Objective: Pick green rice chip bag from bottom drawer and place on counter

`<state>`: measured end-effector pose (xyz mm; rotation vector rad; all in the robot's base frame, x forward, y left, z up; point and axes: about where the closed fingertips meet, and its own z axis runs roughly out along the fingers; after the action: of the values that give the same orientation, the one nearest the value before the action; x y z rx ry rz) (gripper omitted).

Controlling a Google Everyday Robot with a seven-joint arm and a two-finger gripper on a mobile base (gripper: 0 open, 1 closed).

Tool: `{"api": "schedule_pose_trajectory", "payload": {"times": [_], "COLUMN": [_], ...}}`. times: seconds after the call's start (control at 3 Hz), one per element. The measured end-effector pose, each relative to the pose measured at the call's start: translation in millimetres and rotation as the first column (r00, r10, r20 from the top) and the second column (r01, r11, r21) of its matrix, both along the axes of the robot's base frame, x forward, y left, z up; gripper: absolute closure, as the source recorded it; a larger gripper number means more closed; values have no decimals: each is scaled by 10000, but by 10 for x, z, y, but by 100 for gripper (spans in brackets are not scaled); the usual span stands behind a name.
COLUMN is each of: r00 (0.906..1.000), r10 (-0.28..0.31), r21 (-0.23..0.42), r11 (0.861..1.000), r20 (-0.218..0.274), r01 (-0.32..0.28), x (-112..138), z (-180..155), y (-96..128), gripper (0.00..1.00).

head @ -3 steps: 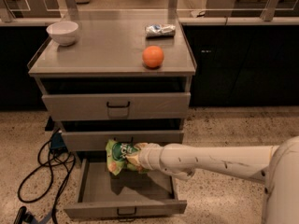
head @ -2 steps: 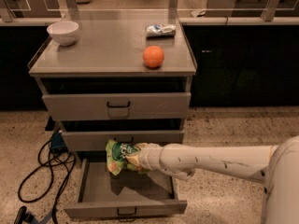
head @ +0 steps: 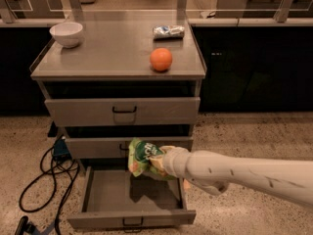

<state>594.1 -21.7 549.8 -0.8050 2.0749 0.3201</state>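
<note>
Speckled stone floor [head: 254, 136] surrounds the open grey metal bottom drawer [head: 105, 197]; above it the gripper [head: 155, 164] clenches the crinkly green rice chip bag [head: 140, 155].

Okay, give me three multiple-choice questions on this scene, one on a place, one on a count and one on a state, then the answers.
1. Where is the green rice chip bag?
A) on the floor
B) in the gripper, above the bottom drawer
C) inside the top drawer

2. How many things sit on the counter?
A) one
B) three
C) five

3. The bottom drawer is:
A) pulled open
B) pushed shut
C) taken out

Answers:
1 B, the bag hangs at the arm's end, clear of the drawer floor.
2 B, there is a white bowl, an orange and a silver-blue wrapper.
3 A, its bare inside shows below the bag.
</note>
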Motion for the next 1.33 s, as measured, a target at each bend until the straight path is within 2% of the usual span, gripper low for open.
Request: {"api": "schedule_pose_trajectory", "payload": {"times": [0.33,0.67,1.33], "r00": [9906,9870,9882], "r10": [-1258,-1247,-1081], "r21": [-414,-688,-486], "r11": [9909,9889,9923], "r20": [544,1018,1089], "r01": [1281,1321,1139], "x": [-263,-294,-282], "z": [518,800,850], "y": [-609,-657,-607], "gripper": [100,100,100]}}
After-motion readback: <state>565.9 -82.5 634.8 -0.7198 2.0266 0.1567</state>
